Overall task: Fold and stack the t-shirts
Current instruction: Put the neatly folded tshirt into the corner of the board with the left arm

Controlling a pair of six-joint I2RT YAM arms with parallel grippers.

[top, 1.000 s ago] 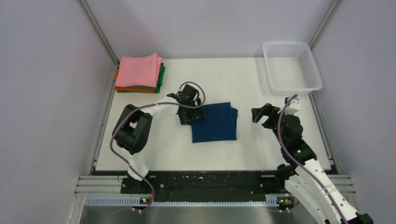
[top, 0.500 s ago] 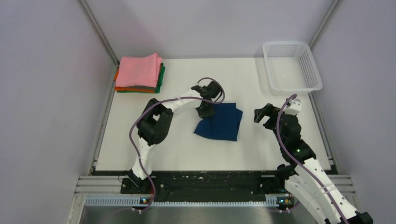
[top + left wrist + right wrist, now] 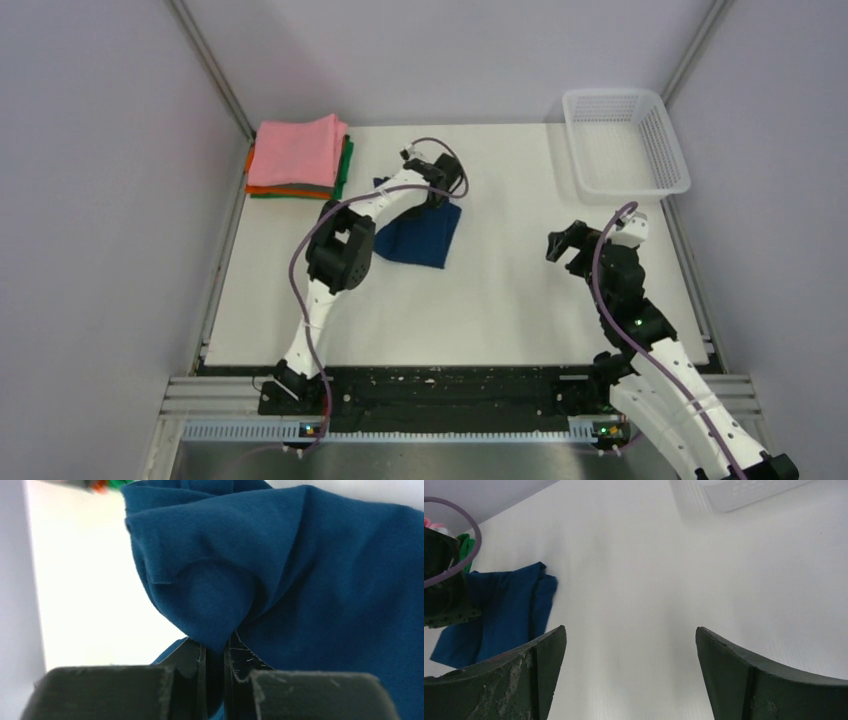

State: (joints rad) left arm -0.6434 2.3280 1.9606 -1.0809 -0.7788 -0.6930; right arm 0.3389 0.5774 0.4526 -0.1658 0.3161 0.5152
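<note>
A folded navy t-shirt (image 3: 420,236) hangs bunched from my left gripper (image 3: 432,192), which is shut on its upper edge; in the left wrist view the navy cloth (image 3: 280,565) is pinched between the two dark fingers (image 3: 192,655). It sits left of the table's middle, its lower part dragging on the white surface. A stack of folded t-shirts (image 3: 298,155), pink on top with orange, grey and green below, lies at the far left corner. My right gripper (image 3: 566,244) hovers open over the right side of the table, holding nothing; the navy t-shirt (image 3: 499,610) shows at its left.
A white mesh basket (image 3: 624,140) stands at the far right corner. The white table (image 3: 500,300) is bounded by metal rails on both sides and a black strip at the near edge. The left arm stretches diagonally across the left half.
My left gripper closed on the navy t-shirt and pulled it left and toward the back, nearer the stack; the shirt has bunched up. The right arm has barely moved.
</note>
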